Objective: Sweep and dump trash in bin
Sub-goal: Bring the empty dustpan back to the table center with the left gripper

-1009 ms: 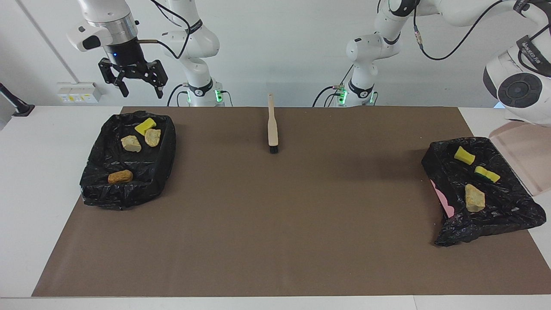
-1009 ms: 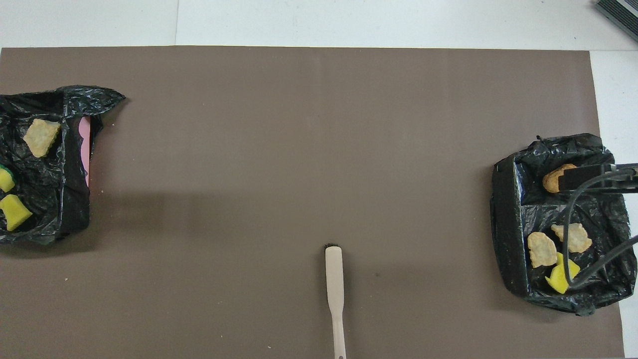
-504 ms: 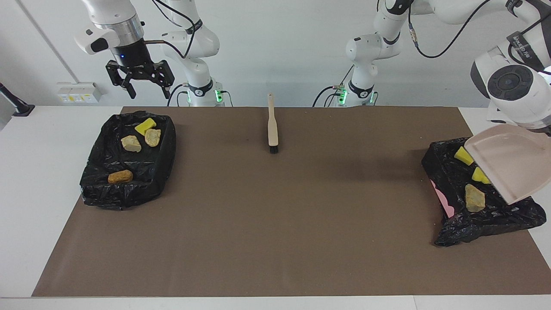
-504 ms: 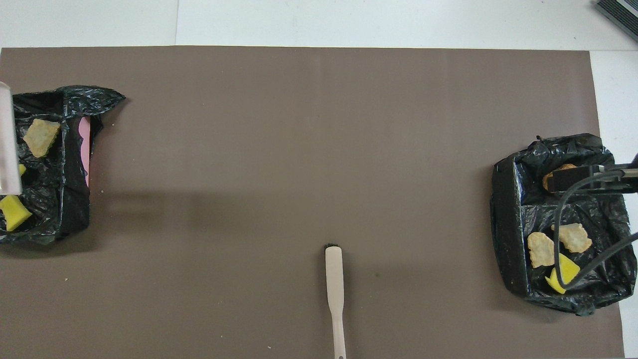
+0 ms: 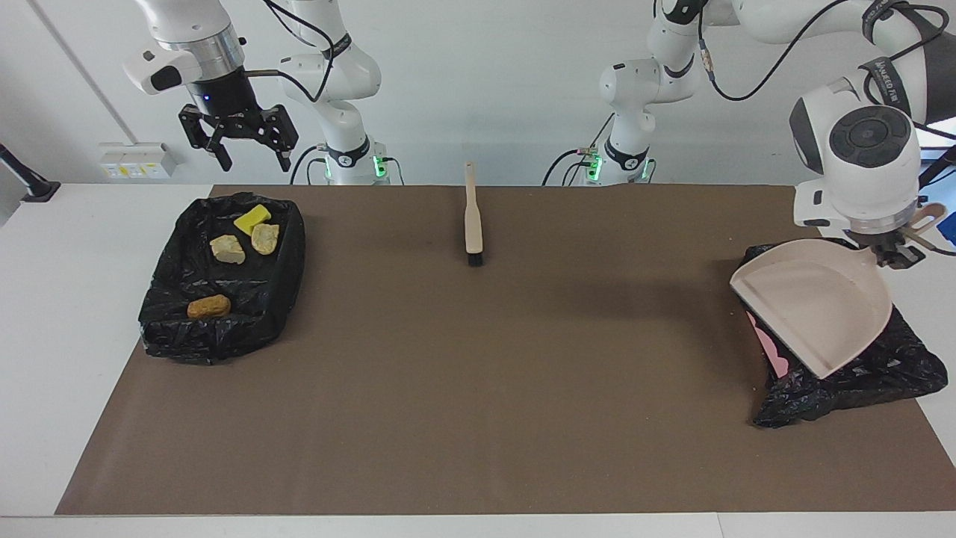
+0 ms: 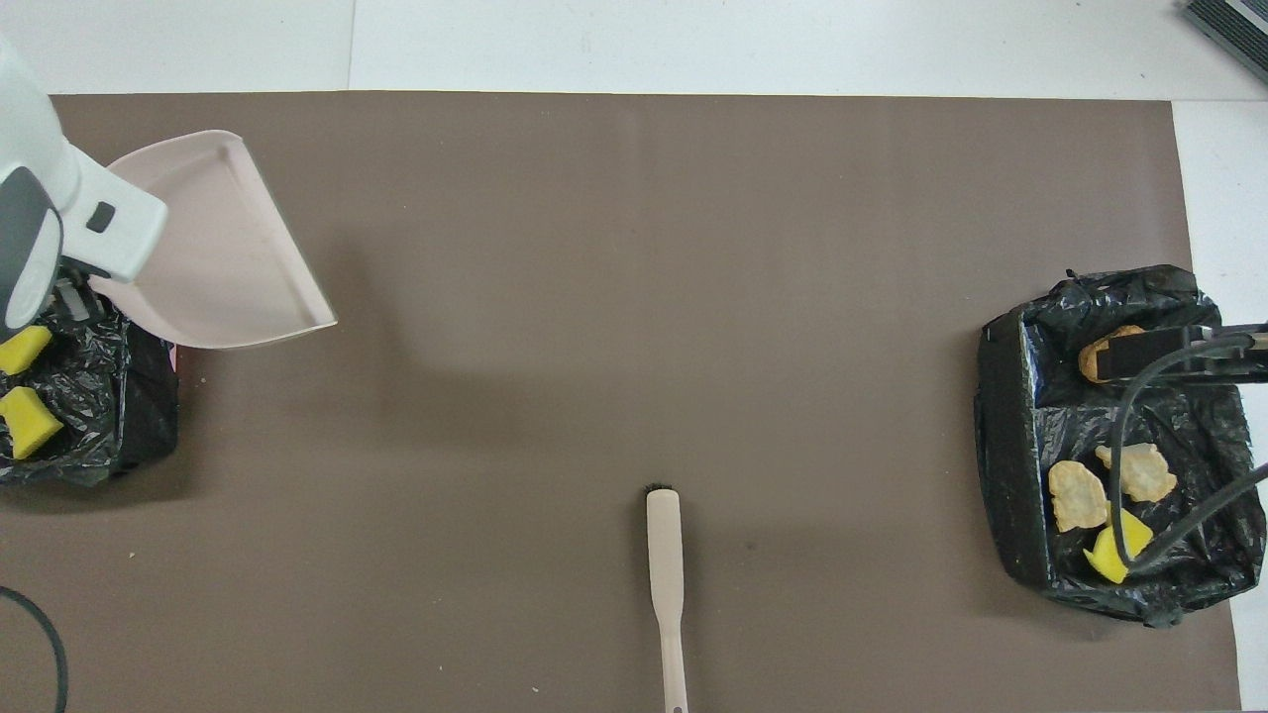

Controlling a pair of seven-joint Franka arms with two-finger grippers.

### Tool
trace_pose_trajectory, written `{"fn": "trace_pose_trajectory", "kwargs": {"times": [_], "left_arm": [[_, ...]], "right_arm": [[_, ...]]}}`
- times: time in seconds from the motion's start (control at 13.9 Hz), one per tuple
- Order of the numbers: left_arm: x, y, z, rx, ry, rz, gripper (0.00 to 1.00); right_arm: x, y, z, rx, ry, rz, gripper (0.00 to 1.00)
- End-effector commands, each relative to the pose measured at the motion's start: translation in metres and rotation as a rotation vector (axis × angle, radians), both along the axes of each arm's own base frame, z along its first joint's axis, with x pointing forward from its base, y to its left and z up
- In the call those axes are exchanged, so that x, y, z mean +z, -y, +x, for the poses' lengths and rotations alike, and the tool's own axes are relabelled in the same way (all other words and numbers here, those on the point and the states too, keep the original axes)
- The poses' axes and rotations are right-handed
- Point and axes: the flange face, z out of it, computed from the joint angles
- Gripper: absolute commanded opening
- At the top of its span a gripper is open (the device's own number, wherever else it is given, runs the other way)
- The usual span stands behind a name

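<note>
Risk we see: left gripper [image 5: 896,250] pinching handle of empty beige plastic dustpan [image 5: 818,310], tilted over black-bagged bin at left arm's end [image 5: 851,388]; pan rim could snag liner. That bin holds yellow sponge chunks [image 6: 25,421]. Right gripper [image 5: 246,153] spread, idle over second black-lined bin [image 5: 224,336] holding four chunks [image 5: 228,249]. Beige hand brush [image 5: 472,217] lies untouched

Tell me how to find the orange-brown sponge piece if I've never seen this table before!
Start at the black-lined bin at the right arm's end of the brown mat. Four sponge pieces lie in it. Three sit together at the end nearer the robots: one bright yellow and two pale tan. The orange-brown piece lies alone, farther from the robots, and it is the darkest.
</note>
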Motion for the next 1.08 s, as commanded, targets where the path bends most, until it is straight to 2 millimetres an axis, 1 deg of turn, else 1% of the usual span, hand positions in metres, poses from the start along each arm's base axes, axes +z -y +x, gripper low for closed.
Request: {"fn": "trace_pose_trajectory", "kwargs": {"times": [0.0, 0.07, 0.14, 0.22, 0.29, 0.36, 0.43, 0.5, 0.58, 0.65, 0.79, 0.86, 0.94, 1.01], "left_arm": [[0.003, 0.034, -0.013, 0.175, 0.053, -0.103, 0.00], [-0.004, 0.059, -0.016, 0.252, 0.062, -0.131, 0.00], [-0.008, 0.072, -0.016, 0.361, 0.096, -0.155, 0.00], [-0.018, 0.083, -0.014, 0.473, 0.116, -0.179, 0.00], [-0.031, 0.101, -0.011, 0.542, 0.118, -0.203, 0.00], [-0.043, 0.124, -0.010, 0.580, 0.132, -0.226, 0.00], [-0.052, 0.138, -0.005, 0.639, 0.168, -0.242, 0.00], [-0.058, 0.156, -0.002, 0.704, 0.188, -0.285, 0.00], [-0.063, 0.169, 0.002, 0.764, 0.195, -0.353, 0.00], [-0.071, 0.189, 0.003, 0.800, 0.198, -0.395, 0.00], [-0.090, 0.242, -0.007, 0.841, 0.216, -0.425, 0.00], [-0.096, 0.251, -0.005, 0.901, 0.234, -0.447, 0.00], [-0.100, 0.264, -0.007, 0.945, 0.236, -0.462, 0.00], [-0.102, 0.281, -0.011, 0.950, 0.225, -0.471, 0.00]], "right_arm": [[0.000, 0.002, -0.003, 0.010, -0.006, 0.019, 1.00], [0.000, 0.002, -0.003, 0.011, -0.006, 0.018, 1.00], [0.000, 0.002, -0.003, 0.011, -0.006, 0.018, 1.00], [0.000, 0.002, -0.003, 0.011, -0.006, 0.018, 1.00], [0.000, 0.002, -0.003, 0.010, -0.006, 0.020, 1.00], [0.000, 0.002, -0.003, 0.010, -0.006, 0.019, 1.00], [0.000, 0.002, -0.003, 0.011, -0.006, 0.018, 1.00], [0.000, 0.002, -0.003, 0.010, -0.006, 0.019, 1.00], [0.000, 0.002, -0.003, 0.011, -0.006, 0.018, 1.00], [0.000, 0.002, -0.003, 0.010, -0.006, 0.020, 1.00], [0.000, 0.002, -0.003, 0.011, -0.006, 0.018, 1.00], [0.000, 0.002, -0.003, 0.010, -0.006, 0.019, 1.00], [0.000, 0.002, -0.003, 0.011, -0.006, 0.018, 1.00], [0.000, 0.003, -0.003, 0.008, -0.006, 0.019, 1.00]]}}
